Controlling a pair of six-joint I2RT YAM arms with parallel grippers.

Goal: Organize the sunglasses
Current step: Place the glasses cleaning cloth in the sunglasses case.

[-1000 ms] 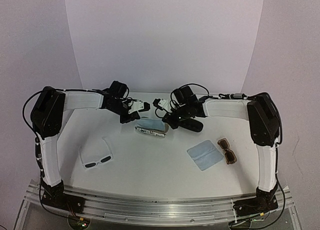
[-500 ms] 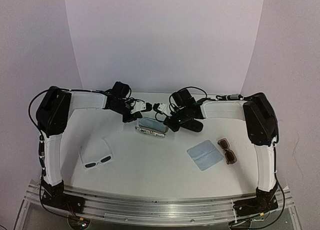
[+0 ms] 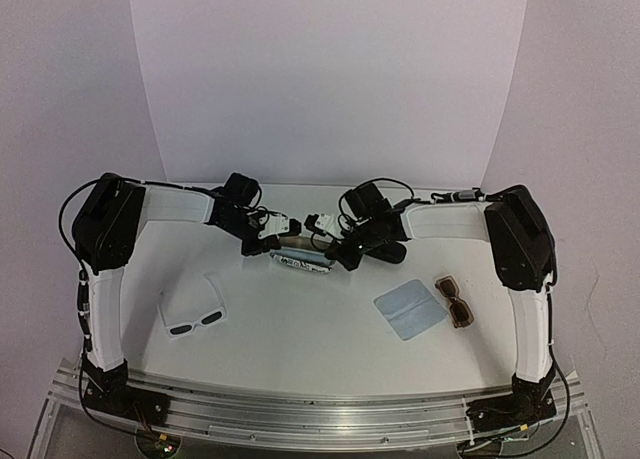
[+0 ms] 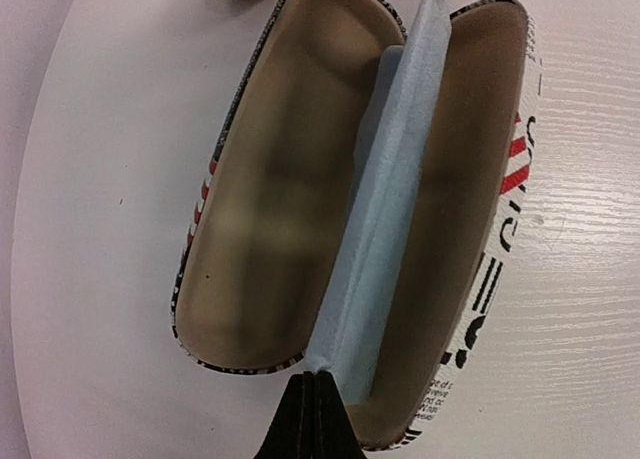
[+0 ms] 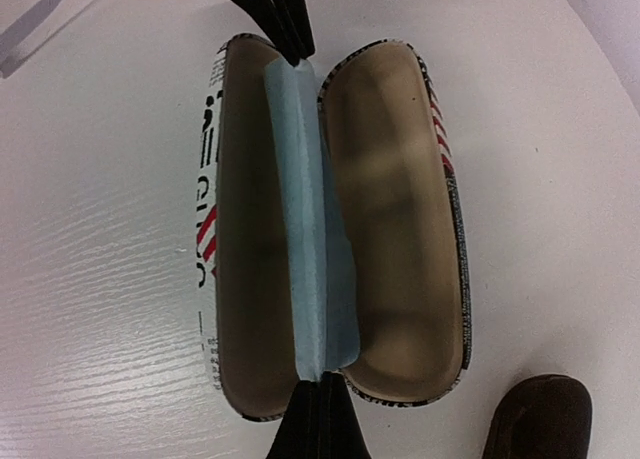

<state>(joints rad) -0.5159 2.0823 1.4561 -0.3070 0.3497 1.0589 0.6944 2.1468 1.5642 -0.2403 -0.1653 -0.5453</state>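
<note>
The white-framed sunglasses (image 3: 195,315) lie at the near left of the table. The brown sunglasses (image 3: 455,301) lie at the right. Neither gripper is near them. My left gripper (image 3: 270,231) and right gripper (image 3: 335,247) are each shut on one end of a light-blue cloth (image 3: 301,243). They hold it stretched lengthwise over the open stripe-patterned case (image 3: 300,263). In the left wrist view my gripper (image 4: 315,379) pinches the cloth (image 4: 390,209) above the case's tan lining (image 4: 260,209). In the right wrist view my gripper (image 5: 322,381) pinches the cloth (image 5: 310,209) over the case (image 5: 400,229).
A black case (image 3: 388,249) lies just right of the patterned case, under the right wrist; it also shows in the right wrist view (image 5: 540,419). A second light-blue cloth (image 3: 410,309) lies flat beside the brown sunglasses.
Both grippers have come down over the patterned case with the cloth between them. The cloth now hangs folded along the case's middle. The sunglasses have not moved.
</note>
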